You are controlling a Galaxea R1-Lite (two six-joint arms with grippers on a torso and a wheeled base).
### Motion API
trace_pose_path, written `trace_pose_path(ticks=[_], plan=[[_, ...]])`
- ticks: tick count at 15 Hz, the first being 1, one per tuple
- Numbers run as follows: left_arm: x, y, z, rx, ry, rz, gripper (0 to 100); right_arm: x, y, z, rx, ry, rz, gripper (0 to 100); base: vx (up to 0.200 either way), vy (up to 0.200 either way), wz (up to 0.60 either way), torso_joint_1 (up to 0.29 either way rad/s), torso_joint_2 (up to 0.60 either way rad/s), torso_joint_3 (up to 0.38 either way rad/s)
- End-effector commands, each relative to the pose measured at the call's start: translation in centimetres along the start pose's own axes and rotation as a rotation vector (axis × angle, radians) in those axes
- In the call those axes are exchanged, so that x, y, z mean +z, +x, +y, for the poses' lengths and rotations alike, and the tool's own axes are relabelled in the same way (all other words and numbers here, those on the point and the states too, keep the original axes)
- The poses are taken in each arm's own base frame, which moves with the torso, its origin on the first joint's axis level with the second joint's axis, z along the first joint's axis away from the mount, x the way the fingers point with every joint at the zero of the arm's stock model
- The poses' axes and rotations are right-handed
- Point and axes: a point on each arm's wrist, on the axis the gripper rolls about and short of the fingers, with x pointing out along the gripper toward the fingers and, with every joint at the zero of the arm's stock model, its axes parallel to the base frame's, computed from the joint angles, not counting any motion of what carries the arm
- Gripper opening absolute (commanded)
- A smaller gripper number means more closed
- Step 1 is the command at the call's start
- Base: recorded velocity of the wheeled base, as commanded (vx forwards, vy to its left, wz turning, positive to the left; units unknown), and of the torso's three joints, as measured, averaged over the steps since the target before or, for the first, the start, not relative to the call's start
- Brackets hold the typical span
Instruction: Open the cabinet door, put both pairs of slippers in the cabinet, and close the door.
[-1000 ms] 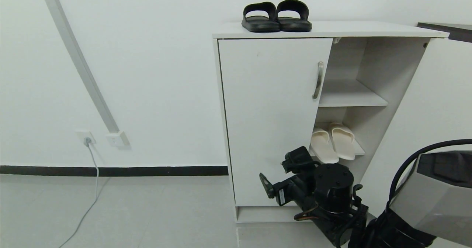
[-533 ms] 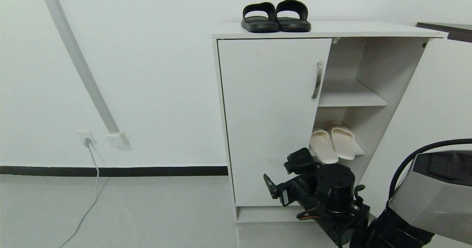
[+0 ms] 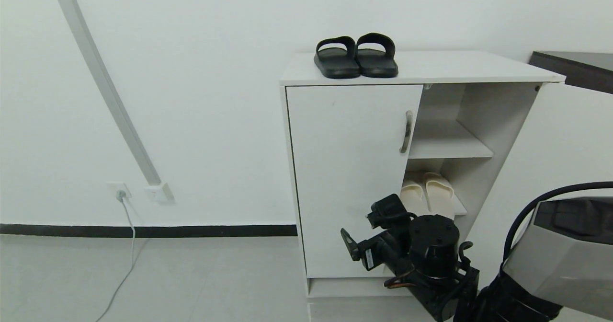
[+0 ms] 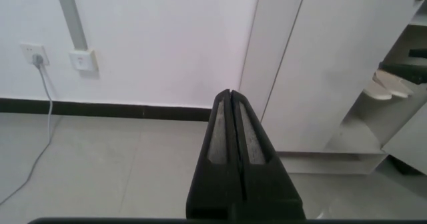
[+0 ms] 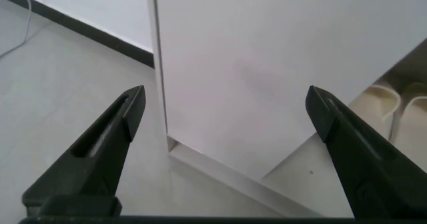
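Observation:
A pair of black slippers (image 3: 356,57) stands on top of the white cabinet (image 3: 455,70). A pair of white slippers (image 3: 426,195) lies on the lower shelf inside, also visible as the white slippers (image 4: 393,84) and the white slippers (image 5: 400,101) in the wrist views. The cabinet's left door (image 3: 345,168) is closed, with its handle (image 3: 407,132) at the inner edge. The right door (image 3: 550,144) is swung open. My right gripper (image 3: 366,228) hangs open and empty low in front of the closed door (image 5: 267,64). My left gripper (image 4: 230,101) is shut on nothing, above the floor left of the cabinet.
A wall socket with a grey cable (image 3: 119,193) and a slanted grey conduit (image 3: 103,82) are on the wall to the left. A dark tabletop (image 3: 574,65) shows behind the cabinet at the right. The upper shelf (image 3: 445,144) is bare. Open floor (image 3: 191,279) lies left of the cabinet.
The whole head picture has shifted: the cabinet now sits lower and looks slightly smaller, so the camera moved. The slippers and doors stay put, and the right gripper stays open.

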Motion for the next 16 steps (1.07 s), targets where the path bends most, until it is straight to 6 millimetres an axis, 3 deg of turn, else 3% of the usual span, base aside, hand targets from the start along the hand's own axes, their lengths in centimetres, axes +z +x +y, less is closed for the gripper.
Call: trace_pose_path(ticks=[1,16], plan=[[-0.01,0.0,0.0,0.001,-0.001,0.001,0,-0.01,-0.02,0.04,0.001,0.0,0.0,100,0.0,0.0,0.0,0.115,-0.45,-0.349],[-0.01,0.0,0.0,0.001,-0.001,0.001,0,-0.12,-0.07,0.02,-0.002,0.001,-0.003,100,0.0,0.0,0.0,0.17,-0.49,-0.32]])
